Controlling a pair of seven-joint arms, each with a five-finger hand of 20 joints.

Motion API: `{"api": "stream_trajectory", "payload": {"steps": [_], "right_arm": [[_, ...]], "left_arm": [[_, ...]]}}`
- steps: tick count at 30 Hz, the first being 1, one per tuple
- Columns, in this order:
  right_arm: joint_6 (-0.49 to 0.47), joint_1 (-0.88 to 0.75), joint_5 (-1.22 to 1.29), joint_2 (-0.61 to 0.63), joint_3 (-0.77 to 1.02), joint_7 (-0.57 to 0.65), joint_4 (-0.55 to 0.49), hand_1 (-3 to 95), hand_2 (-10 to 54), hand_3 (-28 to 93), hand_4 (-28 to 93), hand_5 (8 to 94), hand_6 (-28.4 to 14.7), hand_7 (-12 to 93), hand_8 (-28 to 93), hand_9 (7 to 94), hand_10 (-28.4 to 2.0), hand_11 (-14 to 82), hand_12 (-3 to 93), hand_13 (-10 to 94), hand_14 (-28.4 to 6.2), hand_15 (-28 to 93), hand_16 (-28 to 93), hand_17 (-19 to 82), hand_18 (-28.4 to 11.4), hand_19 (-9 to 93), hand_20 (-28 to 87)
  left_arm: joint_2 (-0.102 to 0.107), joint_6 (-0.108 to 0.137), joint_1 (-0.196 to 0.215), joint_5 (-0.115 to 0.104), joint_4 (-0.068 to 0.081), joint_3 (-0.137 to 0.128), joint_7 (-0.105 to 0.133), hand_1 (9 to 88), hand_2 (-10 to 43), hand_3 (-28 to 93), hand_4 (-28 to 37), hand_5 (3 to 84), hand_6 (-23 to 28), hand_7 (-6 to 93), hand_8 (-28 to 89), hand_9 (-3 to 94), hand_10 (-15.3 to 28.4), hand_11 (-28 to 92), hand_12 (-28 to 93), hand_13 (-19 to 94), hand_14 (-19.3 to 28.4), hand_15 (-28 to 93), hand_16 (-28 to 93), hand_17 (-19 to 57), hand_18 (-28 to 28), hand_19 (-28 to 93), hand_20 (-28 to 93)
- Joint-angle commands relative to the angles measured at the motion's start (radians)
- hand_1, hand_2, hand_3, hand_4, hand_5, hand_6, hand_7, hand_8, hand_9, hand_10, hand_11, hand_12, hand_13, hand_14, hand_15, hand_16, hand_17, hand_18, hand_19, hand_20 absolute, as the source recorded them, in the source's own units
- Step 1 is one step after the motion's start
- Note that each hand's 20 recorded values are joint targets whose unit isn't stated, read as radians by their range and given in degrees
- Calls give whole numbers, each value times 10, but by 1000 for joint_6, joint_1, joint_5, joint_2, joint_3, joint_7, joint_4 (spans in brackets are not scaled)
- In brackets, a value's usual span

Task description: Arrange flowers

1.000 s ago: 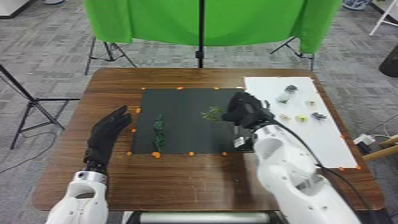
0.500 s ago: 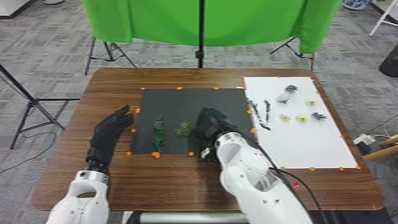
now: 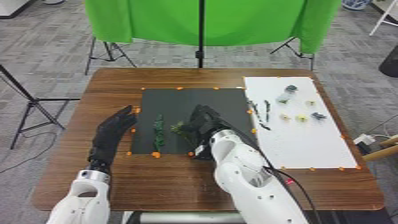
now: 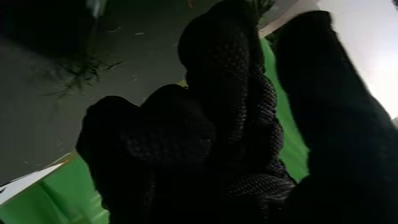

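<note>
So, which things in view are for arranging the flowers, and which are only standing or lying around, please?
For the job:
small flowers
dark sprigs
long green stem
bushy green sprig
black mat
white sheet

Only around:
green cloth
tripod at left

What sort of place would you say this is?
Probably a robotics lab or test studio: a green cloth hangs behind the table, a black stand is at the left, and cables run along the robot's right arm.

No readable text.
No letters, numbers or signs can be made out on the bench (image 3: 160,185), dark mat (image 3: 178,105) or white sheet (image 3: 311,145).
</note>
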Motion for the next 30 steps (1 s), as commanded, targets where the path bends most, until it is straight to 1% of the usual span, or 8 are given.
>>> {"api": "stream_trajectory", "payload": {"steps": [1,8,10,12,13,15,21,30], "right_arm": [[-2,-18,-30,-2,13,-31,-9,417,-95,590,-162,781,-19,211,-39,900,-110,392,278,917,-26,601,350,678,-105,932,568],[59,-67,-40,50,58,-58,-115,345,-95,565,-174,754,-24,182,-77,895,-113,393,278,912,-33,601,349,673,-110,932,565],[54,-87,-14,85,75,-46,-159,277,-95,581,-140,752,-25,175,-73,896,-117,390,277,911,-36,602,349,670,-113,932,566],[0,-107,3,116,95,-30,-200,232,-13,644,-77,752,-28,170,-71,899,-126,384,276,910,-40,603,348,665,-121,932,573],[5,-115,11,132,96,-26,-210,233,13,664,-18,754,-29,170,-68,900,-128,383,277,909,-43,605,348,664,-124,932,577],[-17,-129,9,149,103,-25,-222,238,33,683,40,757,-30,170,-66,901,-131,382,277,908,-46,607,348,663,-126,932,580],[-163,-138,1,146,113,16,-206,226,61,702,115,766,-34,163,-67,908,-133,382,278,910,-51,620,343,667,-130,932,589],[-186,-139,-20,126,88,0,-173,217,89,701,122,775,-33,151,-74,916,-136,378,280,913,-55,621,343,669,-133,932,592]], "left_arm": [[-11,-16,10,3,12,12,-16,201,-68,672,-209,421,13,80,-51,427,109,94,150,330,143,93,33,43,109,12,180],[-16,-26,9,8,14,9,-21,201,-70,674,-209,420,13,79,-51,426,109,95,151,331,143,93,33,43,109,12,180],[-15,-24,10,7,14,8,-21,201,-71,675,-209,420,13,79,-50,426,108,95,151,330,142,93,33,42,109,12,180],[-15,-22,17,5,11,4,-22,201,-71,674,-210,421,13,80,-51,426,108,95,152,330,142,93,33,42,109,11,180],[-15,-22,17,5,11,4,-22,201,-70,674,-210,420,13,80,-51,426,108,95,152,330,142,93,33,42,109,11,180],[-15,-25,19,6,11,3,-24,201,-70,674,-209,421,13,80,-51,427,108,95,152,330,142,93,33,42,109,11,180],[-18,-29,10,10,14,7,-25,201,-70,675,-210,421,13,81,-51,427,109,95,151,330,143,93,33,42,109,12,180],[-23,-27,13,9,13,10,-22,203,-69,673,-210,422,13,82,-51,428,107,95,151,331,143,93,34,42,109,12,180]]}}
